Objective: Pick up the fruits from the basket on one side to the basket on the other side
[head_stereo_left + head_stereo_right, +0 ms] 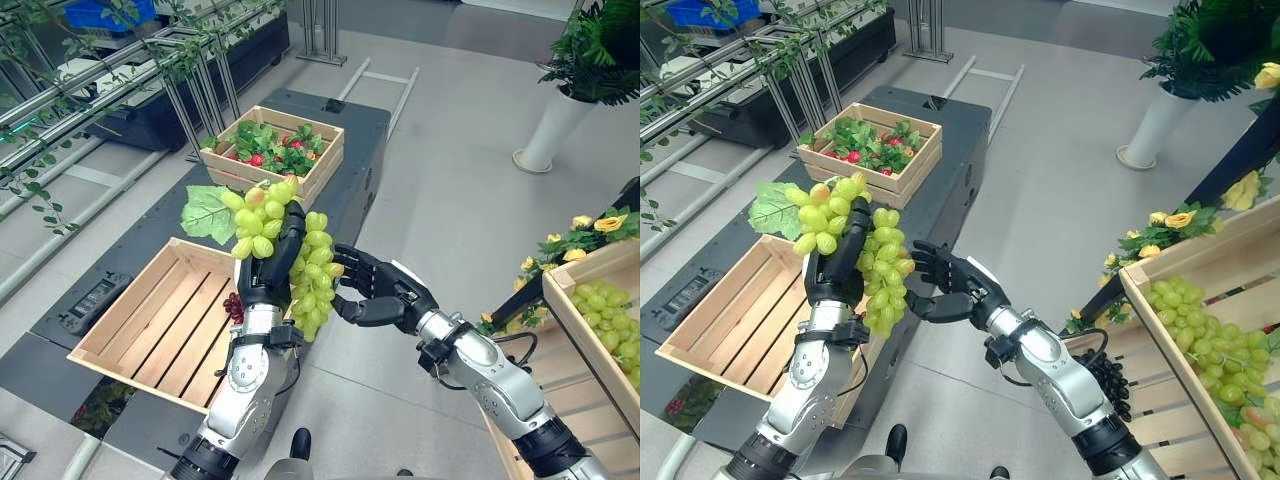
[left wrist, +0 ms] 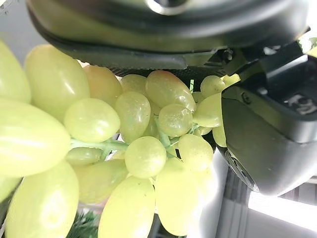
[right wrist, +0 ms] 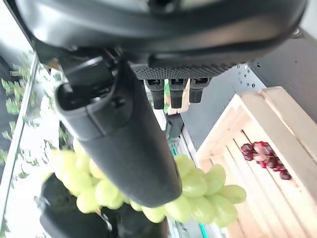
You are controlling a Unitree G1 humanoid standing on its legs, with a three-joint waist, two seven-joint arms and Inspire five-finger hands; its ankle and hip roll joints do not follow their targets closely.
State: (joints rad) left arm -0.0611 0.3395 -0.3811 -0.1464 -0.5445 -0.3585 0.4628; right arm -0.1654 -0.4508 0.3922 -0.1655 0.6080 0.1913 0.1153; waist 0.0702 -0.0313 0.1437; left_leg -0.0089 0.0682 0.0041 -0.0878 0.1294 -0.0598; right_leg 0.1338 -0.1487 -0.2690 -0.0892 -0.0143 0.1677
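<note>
Left eye view, left hand (image 1: 268, 272) clutching green grapes (image 1: 315, 270), right hand (image 1: 375, 290) unclenched beside them

A dark worktop (image 1: 352, 150) is running away from the robot on its left side, standing on a grey floor (image 1: 440, 210). Two wooden crates are sitting on it, well apart. The near crate (image 1: 130, 310) is lying open with a small bunch of dark red grapes (image 1: 233, 308) resting on its slatted bottom by the right wall. The far crate (image 1: 322, 170) is holding green leaves and red fruit. A black remote-like device (image 1: 95, 300) is lying on the worktop just left of the near crate.
</note>
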